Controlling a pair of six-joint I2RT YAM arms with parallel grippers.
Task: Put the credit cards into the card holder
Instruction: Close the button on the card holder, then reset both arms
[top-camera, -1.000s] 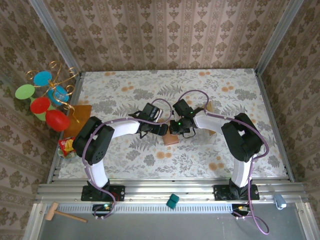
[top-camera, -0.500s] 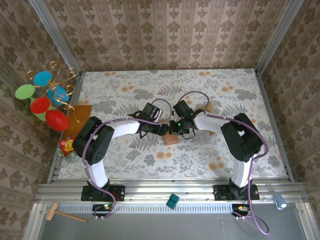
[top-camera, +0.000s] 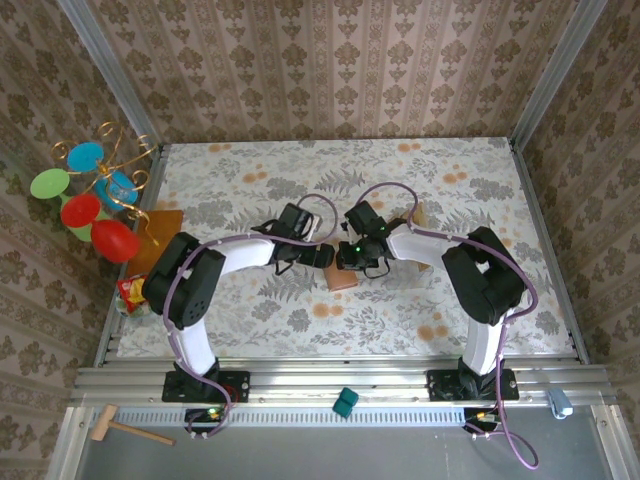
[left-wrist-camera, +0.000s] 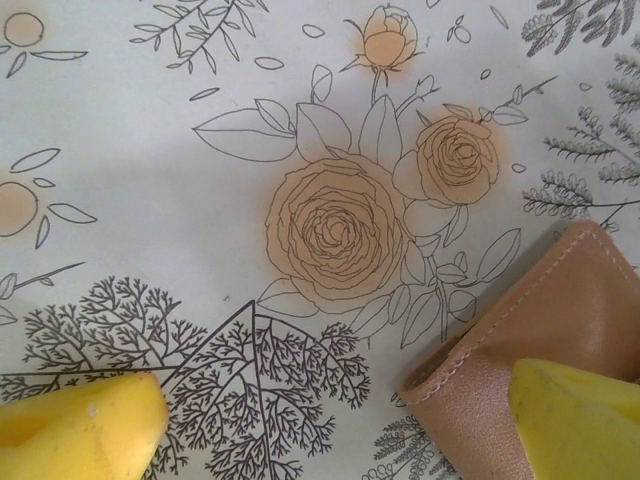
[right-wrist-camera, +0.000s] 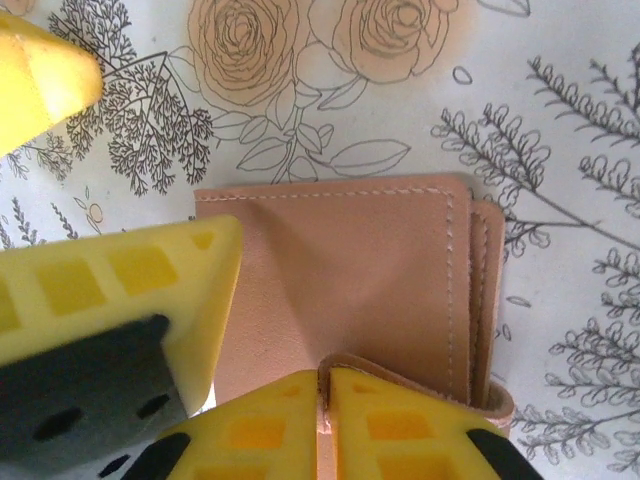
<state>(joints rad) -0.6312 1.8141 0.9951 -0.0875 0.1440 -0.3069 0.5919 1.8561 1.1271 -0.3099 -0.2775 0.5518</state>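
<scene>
Rail nearest me carried a small teal block (top-camera: 345, 403) and a wooden mallet (top-camera: 118, 428), just in front of the arm bases. Further in, the two arms bent toward each other over the middle of the flowered bench (top-camera: 470, 190), and the card holder (top-camera: 342, 281) lay there partly on my side of both pincers.

From the right wrist, the right pincer (right-wrist-camera: 325, 385) was closed tight on the strap at the holder's (right-wrist-camera: 350, 270) middle, the leather pinched thin between its yellow fingers (right-wrist-camera: 400, 425). One finger (right-wrist-camera: 130, 290) of the left pincer (top-camera: 320, 258) sat on the holder's left part.

From the left wrist, the left pincer (left-wrist-camera: 335, 395) stood wide: one finger (left-wrist-camera: 580, 420) over the holder's (left-wrist-camera: 540, 320) corner, the other (left-wrist-camera: 80, 430) well apart above bare cloth.

At the far left edge stood an orange-brown board (top-camera: 160, 235) and, beyond it, a gold wire stand (top-camera: 95, 190) with coloured discs.
</scene>
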